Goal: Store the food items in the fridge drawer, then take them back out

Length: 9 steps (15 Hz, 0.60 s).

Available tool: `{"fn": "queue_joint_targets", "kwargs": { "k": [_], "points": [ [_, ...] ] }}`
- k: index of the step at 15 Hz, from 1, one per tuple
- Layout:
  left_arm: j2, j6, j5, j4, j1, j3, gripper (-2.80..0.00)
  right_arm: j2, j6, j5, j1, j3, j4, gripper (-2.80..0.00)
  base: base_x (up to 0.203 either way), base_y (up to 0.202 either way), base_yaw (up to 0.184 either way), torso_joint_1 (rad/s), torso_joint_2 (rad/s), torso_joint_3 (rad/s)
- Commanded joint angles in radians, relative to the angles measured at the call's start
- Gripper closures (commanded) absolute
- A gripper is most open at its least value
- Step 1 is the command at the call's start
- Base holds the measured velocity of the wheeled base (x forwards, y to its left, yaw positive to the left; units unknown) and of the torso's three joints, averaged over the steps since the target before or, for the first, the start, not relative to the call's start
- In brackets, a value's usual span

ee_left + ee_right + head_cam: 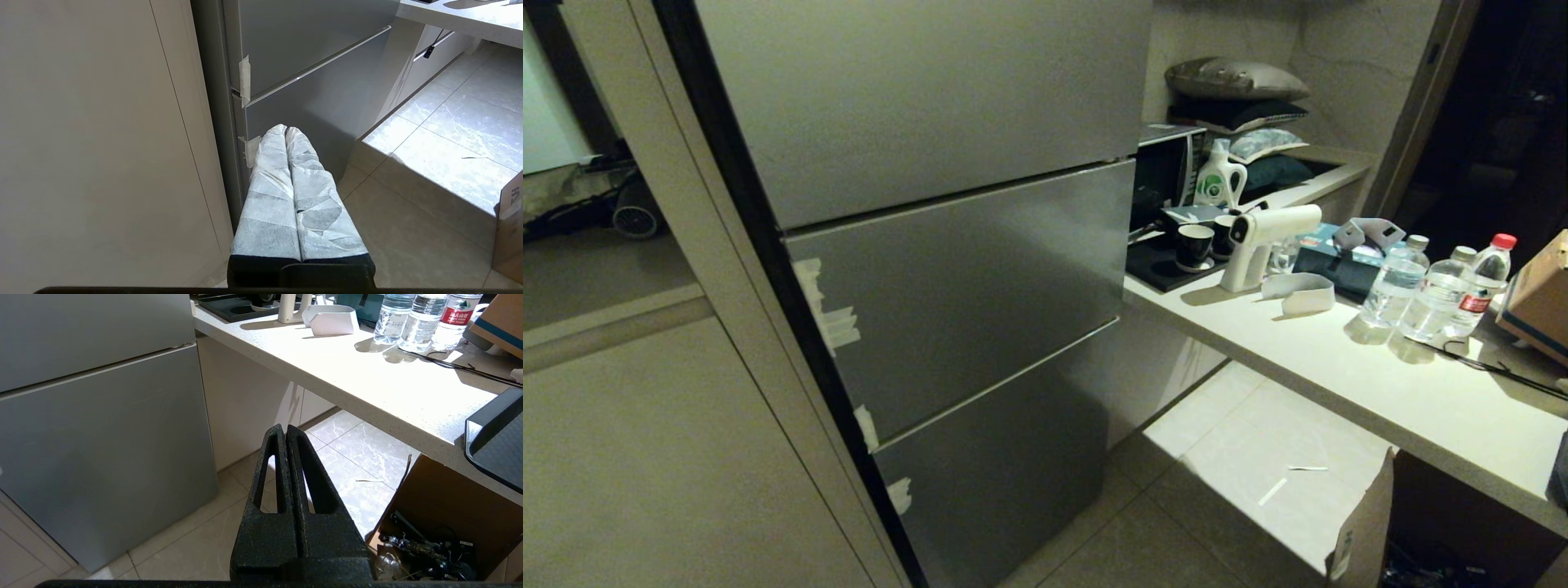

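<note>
A grey steel fridge (947, 269) stands before me with all its door panels closed. The fridge drawer is hidden behind them, and the food items are out of view. My left gripper (285, 129), its fingers wrapped in white tape, is shut and empty, held low near the fridge's lower left corner (241, 122). My right gripper (285, 428) has bare black fingers pressed together, shut on nothing, low over the tiled floor to the right of the fridge (102, 437). Neither arm shows in the head view.
A pale counter (1339, 359) runs along the right, carrying water bottles (1429, 290), a white spray gun (1262, 241), black cups (1195, 245) and a cardboard box (1539, 298). An open carton (441, 522) sits on the floor under it. A beige cabinet wall (645, 449) flanks the fridge's left.
</note>
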Motion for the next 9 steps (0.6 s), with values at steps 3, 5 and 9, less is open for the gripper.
{"fn": "queue_joint_targets", "kwargs": {
  "k": [3,5,9],
  "points": [
    [0.023,0.0,-0.009,0.004,0.0,-0.155,0.0,0.0,0.002,0.0,0.0,0.012,-0.001,0.0,0.0,0.0,0.0,0.0,0.0,0.0],
    [0.153,-0.006,-0.03,0.005,-0.002,-0.217,0.0,0.0,0.003,0.0,0.0,0.012,-0.002,0.0,0.0,0.0,0.0,0.0,0.0,0.0],
    [0.584,-0.151,-0.085,-0.02,-0.012,-0.34,0.0,0.0,0.005,0.0,0.0,0.011,-0.001,0.0,0.0,0.0,0.0,0.0,0.0,0.0]
  ]
}}
